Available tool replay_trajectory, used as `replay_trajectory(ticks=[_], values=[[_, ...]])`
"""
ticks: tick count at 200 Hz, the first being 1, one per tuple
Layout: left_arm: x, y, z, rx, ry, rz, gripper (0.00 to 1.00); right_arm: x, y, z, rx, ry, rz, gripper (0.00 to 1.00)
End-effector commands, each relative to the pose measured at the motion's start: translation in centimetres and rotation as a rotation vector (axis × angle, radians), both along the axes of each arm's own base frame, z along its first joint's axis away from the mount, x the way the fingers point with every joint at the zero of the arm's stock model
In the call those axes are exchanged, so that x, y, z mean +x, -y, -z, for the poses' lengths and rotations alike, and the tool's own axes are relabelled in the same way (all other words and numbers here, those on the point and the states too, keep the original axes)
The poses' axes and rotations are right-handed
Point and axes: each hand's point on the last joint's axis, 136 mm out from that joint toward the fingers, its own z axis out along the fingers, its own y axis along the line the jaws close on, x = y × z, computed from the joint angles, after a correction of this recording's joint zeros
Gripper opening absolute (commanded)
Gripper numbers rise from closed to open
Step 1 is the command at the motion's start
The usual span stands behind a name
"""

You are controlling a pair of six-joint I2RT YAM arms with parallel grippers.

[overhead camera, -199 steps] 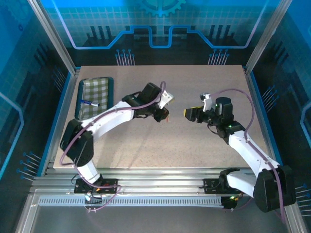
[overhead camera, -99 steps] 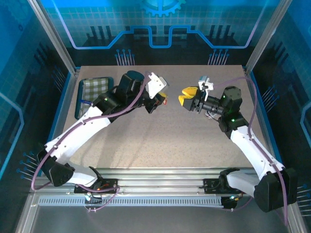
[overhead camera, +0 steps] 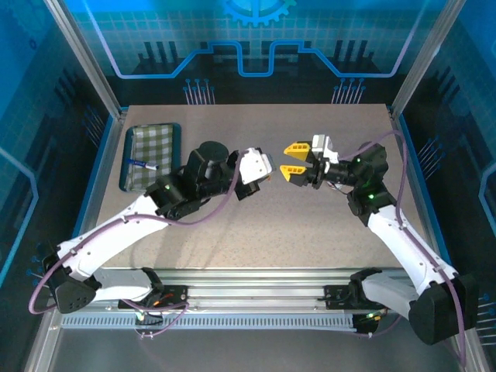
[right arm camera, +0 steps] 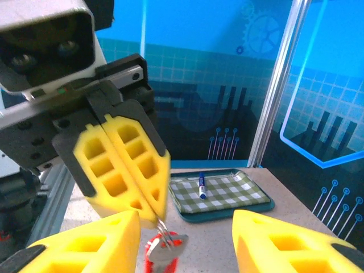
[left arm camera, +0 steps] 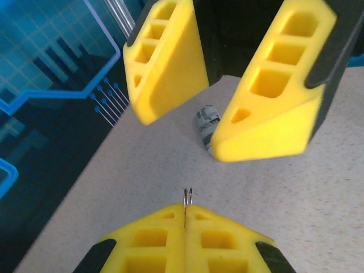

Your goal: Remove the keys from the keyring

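Yellow left tool (right arm camera: 149, 213) pinches the red keyring (right arm camera: 152, 261), grey key (right arm camera: 174, 245) hanging at 6 o'clock; the right tool (overhead camera: 292, 160) faces it from 3 o'clock, spread wide

Counter (overhead camera: 325, 225): tray (overhead camera: 159, 146) at far left corner. Pen (overhead camera: 142, 163) in tray, by its left edge.

Left hand (overhead camera: 265, 165) and right hand (overhead camera: 291, 160) above counter centre, tip to tip. Left hand on left, right hand on right, near but apart.

Right wrist view: keyring (right arm camera: 152, 257) and key (right arm camera: 170, 245) hang just below left hand's closed fingertips (right arm camera: 128, 170). Key overlaps keyring. Both sit between right hand's spread fingers (right arm camera: 85, 244). Tray and pen farther back, right of left hand.
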Motion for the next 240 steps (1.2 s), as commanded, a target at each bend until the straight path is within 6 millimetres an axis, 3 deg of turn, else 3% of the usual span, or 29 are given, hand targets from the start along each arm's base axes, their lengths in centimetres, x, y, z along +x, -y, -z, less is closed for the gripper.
replay_trajectory(ticks=[1, 82, 170, 171, 176, 240], values=[[-0.1, 0.0, -3.6, -0.057, 0.27, 0.009, 0.02, -1.2, -0.1, -1.1, -0.08, 0.146, 0.01, 0.46], [-2.0, 0.5, -5.8, -0.077, 0.473, 0.024, 0.01, -1.7, 0.4, 0.6, -0.195, 0.199, 0.084, 0.39], [-3.4, 0.9, -5.7, -0.052, 0.5, 0.051, 0.01, -2.2, 0.5, -2.6, -0.108, 0.302, 0.141, 0.37], [-3.4, 0.9, -5.8, -0.053, 0.501, 0.051, 0.01, -2.1, 0.5, -1.8, -0.115, 0.287, 0.138, 0.37], [-3.4, 1.0, -5.7, -0.053, 0.499, 0.051, 0.01, -2.1, 0.4, -1.5, -0.117, 0.282, 0.134, 0.37], [-3.5, 1.1, -5.7, -0.053, 0.497, 0.057, 0.0, -2.5, -0.2, -1.8, -0.121, 0.306, 0.127, 0.32]])
